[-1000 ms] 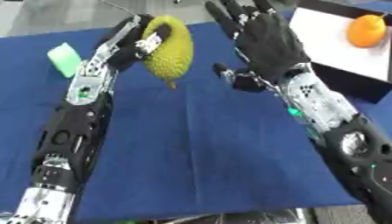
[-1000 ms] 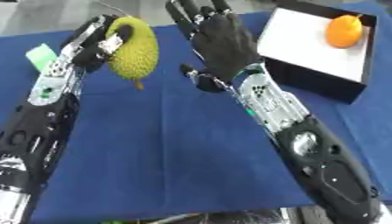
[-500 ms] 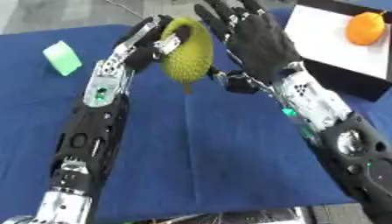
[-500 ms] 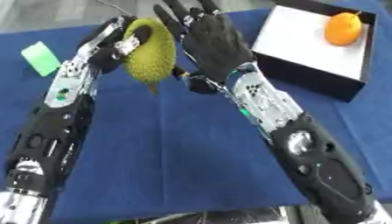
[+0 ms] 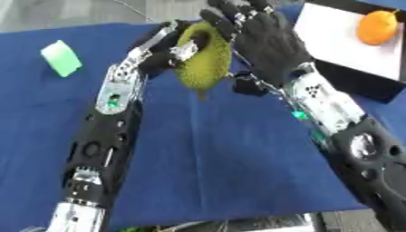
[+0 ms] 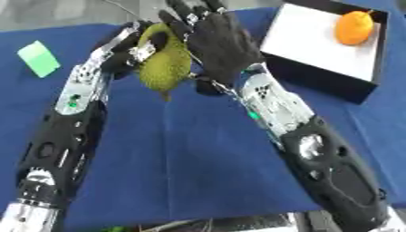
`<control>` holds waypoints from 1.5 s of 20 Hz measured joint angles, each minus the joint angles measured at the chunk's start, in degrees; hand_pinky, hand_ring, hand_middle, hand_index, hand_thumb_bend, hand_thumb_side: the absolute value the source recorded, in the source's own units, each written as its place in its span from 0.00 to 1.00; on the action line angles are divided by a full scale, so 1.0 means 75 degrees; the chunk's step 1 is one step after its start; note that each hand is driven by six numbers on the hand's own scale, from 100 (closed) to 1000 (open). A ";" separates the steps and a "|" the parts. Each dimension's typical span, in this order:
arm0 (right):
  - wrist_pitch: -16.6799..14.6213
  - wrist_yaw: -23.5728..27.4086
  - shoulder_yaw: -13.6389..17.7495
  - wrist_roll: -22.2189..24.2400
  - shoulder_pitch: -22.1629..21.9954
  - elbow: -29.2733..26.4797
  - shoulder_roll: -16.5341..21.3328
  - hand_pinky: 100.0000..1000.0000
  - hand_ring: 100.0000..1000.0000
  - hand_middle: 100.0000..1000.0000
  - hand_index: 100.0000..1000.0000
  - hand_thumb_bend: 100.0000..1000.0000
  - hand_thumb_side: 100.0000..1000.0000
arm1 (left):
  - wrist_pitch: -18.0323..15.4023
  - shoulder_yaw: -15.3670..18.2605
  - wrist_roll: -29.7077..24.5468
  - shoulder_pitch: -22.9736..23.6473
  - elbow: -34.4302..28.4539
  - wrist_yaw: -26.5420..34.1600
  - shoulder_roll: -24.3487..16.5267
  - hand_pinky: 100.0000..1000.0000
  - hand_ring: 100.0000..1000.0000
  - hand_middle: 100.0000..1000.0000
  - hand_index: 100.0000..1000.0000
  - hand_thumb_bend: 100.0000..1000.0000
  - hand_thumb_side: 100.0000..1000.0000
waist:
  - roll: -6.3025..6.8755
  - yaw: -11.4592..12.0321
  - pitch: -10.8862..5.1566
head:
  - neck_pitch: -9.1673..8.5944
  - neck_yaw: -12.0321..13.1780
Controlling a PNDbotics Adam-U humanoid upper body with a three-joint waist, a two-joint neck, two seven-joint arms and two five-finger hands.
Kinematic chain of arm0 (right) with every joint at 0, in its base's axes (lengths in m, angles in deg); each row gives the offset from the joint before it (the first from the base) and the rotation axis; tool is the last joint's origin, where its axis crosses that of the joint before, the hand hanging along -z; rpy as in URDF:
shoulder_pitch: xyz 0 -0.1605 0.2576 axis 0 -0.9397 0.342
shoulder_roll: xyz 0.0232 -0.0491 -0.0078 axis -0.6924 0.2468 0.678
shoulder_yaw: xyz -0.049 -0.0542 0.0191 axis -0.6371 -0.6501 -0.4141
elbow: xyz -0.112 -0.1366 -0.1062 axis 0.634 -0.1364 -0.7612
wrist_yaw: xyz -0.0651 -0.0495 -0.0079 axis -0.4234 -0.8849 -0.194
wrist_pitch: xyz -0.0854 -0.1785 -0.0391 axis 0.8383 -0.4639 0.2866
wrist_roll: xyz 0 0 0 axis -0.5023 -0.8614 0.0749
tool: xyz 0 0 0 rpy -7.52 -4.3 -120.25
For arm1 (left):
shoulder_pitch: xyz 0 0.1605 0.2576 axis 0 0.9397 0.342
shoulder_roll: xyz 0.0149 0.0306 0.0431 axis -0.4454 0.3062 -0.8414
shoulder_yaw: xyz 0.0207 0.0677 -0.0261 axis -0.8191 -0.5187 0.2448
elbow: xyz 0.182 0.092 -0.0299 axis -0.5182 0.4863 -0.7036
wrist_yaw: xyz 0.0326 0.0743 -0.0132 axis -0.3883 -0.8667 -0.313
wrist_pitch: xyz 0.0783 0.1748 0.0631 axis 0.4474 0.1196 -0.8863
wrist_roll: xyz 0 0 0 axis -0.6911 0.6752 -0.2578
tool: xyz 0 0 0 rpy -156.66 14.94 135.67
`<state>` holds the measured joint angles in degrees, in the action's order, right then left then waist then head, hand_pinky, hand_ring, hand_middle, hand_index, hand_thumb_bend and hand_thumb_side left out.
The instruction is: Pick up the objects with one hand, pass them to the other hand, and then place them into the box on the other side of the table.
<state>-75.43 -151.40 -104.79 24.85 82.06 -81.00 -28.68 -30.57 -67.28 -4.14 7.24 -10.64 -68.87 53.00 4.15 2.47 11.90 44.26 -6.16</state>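
While the bumpy yellow-green jackfruit-shaped toy (image 5: 203, 59) hangs in the air above the blue cloth-covered table (image 5: 222, 158), the left hand (image 5: 162, 47) grasps it with fingers curled round its upper left side. Compared with a second ago, the left hand has brought the fruit over to the right hand (image 5: 258, 31), whose spread, straight fingers now lie against the fruit's right side, grasping nothing yet. By my judgement the handover is about to happen. Right of the fruit sits the white-lined black box (image 6: 317, 43) holding an orange ball (image 6: 354, 27); left of it lies a green block (image 5: 61, 57). Both eye views show part of the box's far rim.
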 measured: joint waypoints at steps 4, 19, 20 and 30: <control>-0.0084 0.0319 0.0001 -0.0213 0.0020 -0.0002 0.0000 0.70 0.41 0.51 0.52 0.09 0.00 | 0.0065 0.0013 -0.0065 0.0049 -0.0069 -0.0065 0.0061 0.17 0.08 0.12 0.31 0.00 0.41 | 0.0000 -0.0004 0.0011 | 0.0000 -0.0001; 0.0182 0.1287 0.0105 -0.0616 -0.0055 0.0095 -0.0063 0.39 0.42 0.13 0.02 0.00 0.00 | 0.0223 -0.0131 -0.0223 0.0117 -0.0338 0.0114 0.0119 0.36 0.22 0.26 0.45 0.00 0.37 | -0.0063 0.0002 0.0038 | 0.0000 0.0004; 0.0235 0.1363 0.0115 -0.0700 -0.0084 0.0119 -0.0082 0.38 0.42 0.13 0.02 0.00 0.00 | 0.0252 -0.0131 -0.0252 0.0130 -0.0360 0.0140 0.0120 0.37 0.23 0.27 0.46 0.00 0.39 | -0.0067 0.0001 0.0043 | 0.0000 0.0006; 0.0641 0.1601 0.0266 -0.1435 -0.0246 0.0340 -0.0267 0.36 0.43 0.11 0.02 0.00 0.00 | 0.0640 -0.0127 -0.0525 0.0190 -0.0774 0.0608 0.0158 0.47 0.31 0.35 0.54 0.00 0.71 | -0.0064 -0.0018 0.0056 | 0.0000 -0.0001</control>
<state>-70.63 -139.39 -102.80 14.10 80.22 -78.45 -30.69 -25.77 -68.23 -8.07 8.66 -16.44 -64.31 54.18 3.67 2.34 12.32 44.26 -6.17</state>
